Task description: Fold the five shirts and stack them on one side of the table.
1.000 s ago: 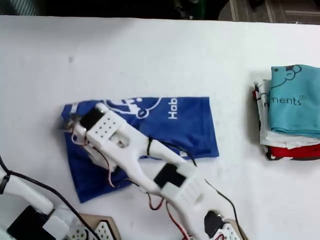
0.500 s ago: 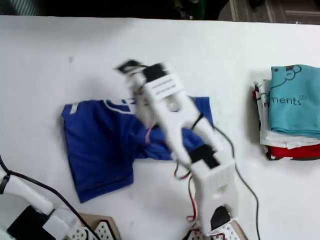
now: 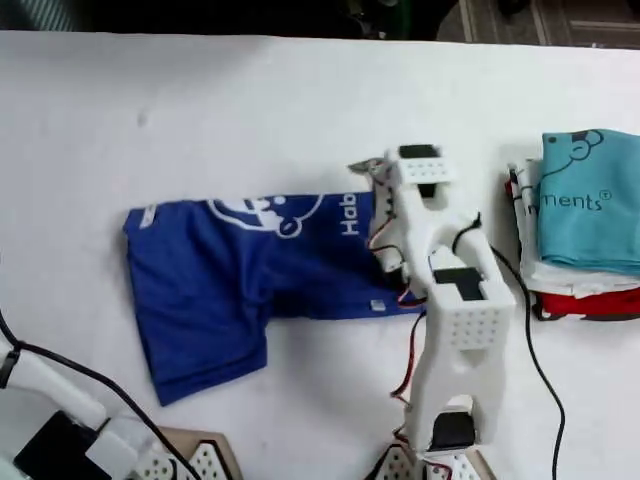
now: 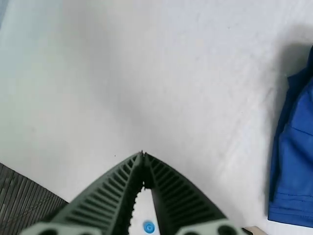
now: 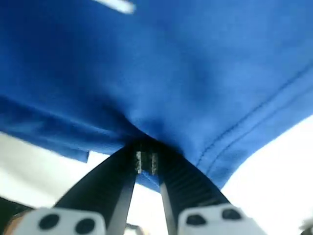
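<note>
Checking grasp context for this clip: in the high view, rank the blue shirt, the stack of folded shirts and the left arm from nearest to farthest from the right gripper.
1. blue shirt, pinched at its right edge in the right gripper.
2. stack of folded shirts, at the table's right side.
3. left arm, at the bottom-left corner, farthest.
</note>
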